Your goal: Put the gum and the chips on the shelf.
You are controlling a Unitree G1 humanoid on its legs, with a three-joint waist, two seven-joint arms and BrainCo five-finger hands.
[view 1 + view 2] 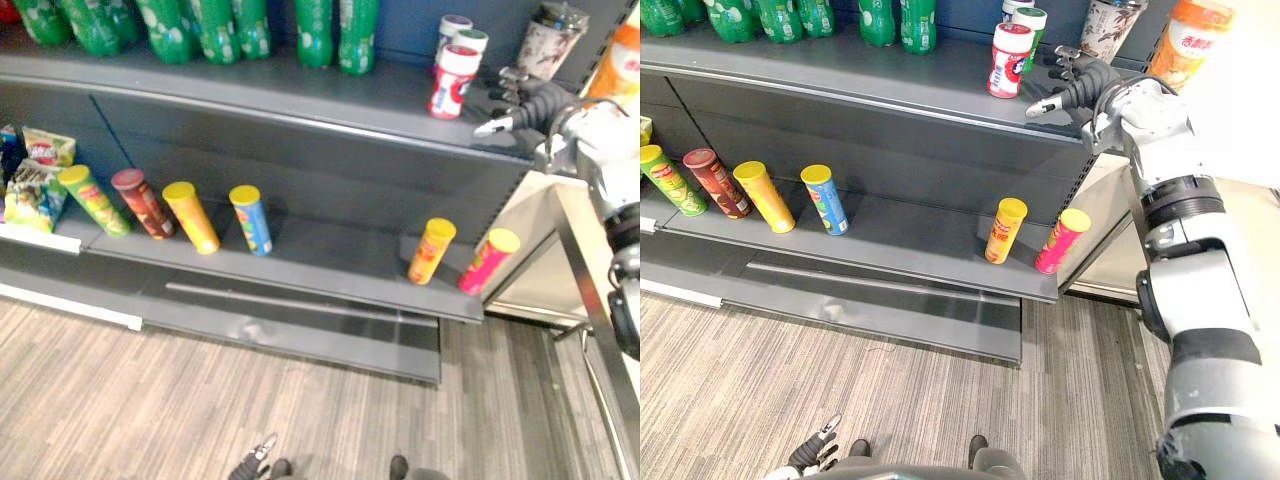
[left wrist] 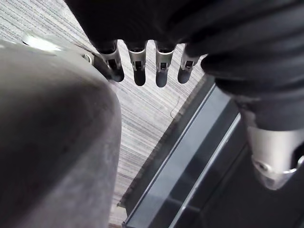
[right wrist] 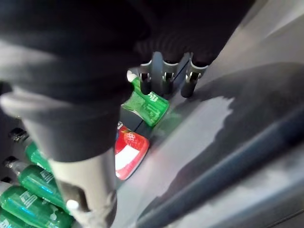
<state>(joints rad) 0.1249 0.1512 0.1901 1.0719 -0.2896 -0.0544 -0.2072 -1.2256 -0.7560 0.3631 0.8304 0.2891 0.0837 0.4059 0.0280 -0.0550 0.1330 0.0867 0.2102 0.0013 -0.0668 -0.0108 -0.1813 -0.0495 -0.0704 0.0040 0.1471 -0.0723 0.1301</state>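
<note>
While upright: six cans point(image 1: 251, 220), three tubs point(image 1: 453, 80)

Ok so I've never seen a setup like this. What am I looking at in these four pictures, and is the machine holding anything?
This is a humanoid robot stocking a shop shelf. The two wide pictures come from cameras in its head, looking down. The two close ones come from cameras on its wrists, looking along the fingers. The upper shelf carries green bottles and a red and white gum tub. The lower shelf carries a row of tall chip cans. The right hand reaches out close beside the gum tub with straight fingers, holding nothing. The left hand hangs low over the floor, also empty.
</note>
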